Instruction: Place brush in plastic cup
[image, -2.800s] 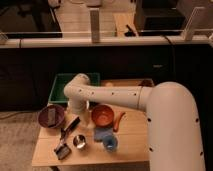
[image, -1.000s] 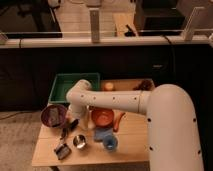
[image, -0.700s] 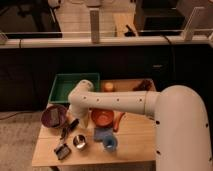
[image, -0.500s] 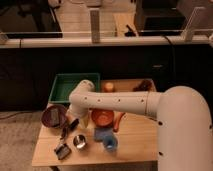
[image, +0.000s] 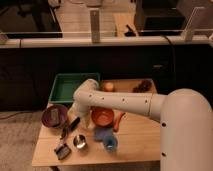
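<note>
The claw (image: 75, 122) hangs low over the left part of the worktop (image: 137, 142), between a purple bowl (image: 54, 115) at the left edge and an orange bowl (image: 102, 117); I cannot tell whether it is wide or narrow. The brush (image: 62, 149) lies near the front left corner, its dark handle running back towards the claw. A steel cup (image: 80, 141) stands just beside it. The plastic cup (image: 110, 145) stands by the middle of the front edge, apart from the brush

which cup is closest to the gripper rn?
The shiny steel cup, just in front of the gripper. The light-blue plastic cup stands farther right, in front of the orange bowl.
</note>
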